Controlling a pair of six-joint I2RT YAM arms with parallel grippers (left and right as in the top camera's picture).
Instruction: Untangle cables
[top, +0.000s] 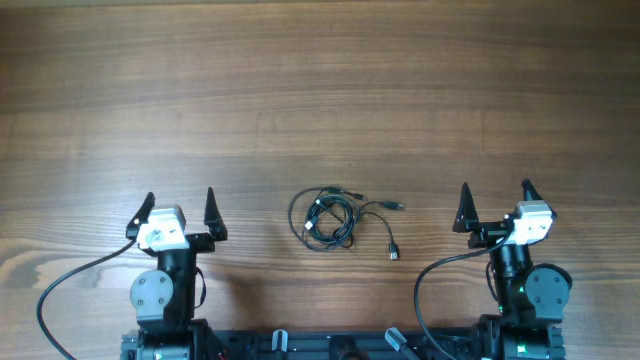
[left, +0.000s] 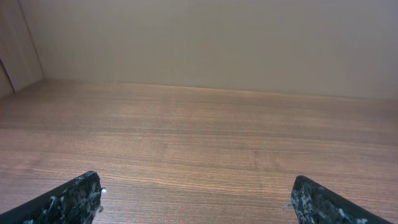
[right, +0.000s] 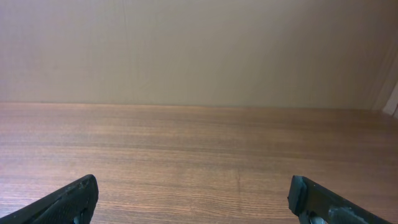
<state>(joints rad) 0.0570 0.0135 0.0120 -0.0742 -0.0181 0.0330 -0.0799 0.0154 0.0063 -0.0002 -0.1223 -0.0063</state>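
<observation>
Overhead view, left to right.

Left end effector (top: 180, 203): lower left of frame, released, jaws spread wide, nothing between them. In its wrist view the fingers (left: 74, 198) sit at the two bottom corners, with desk grain showing between them.

Cables (top: 325, 220): thin black tangle lying on the desk (top: 320, 90), lower centre of frame, between the two end effectors and apart from both. Looped bundle on its left side; two loose ends with small plugs (top: 394, 251) trail toward the right.

Right end effector (top: 496, 195): lower right of frame, released, jaws spread wide, grasping nothing. The trailing plugs lie nearer to it than to the left one, not touching.
</observation>
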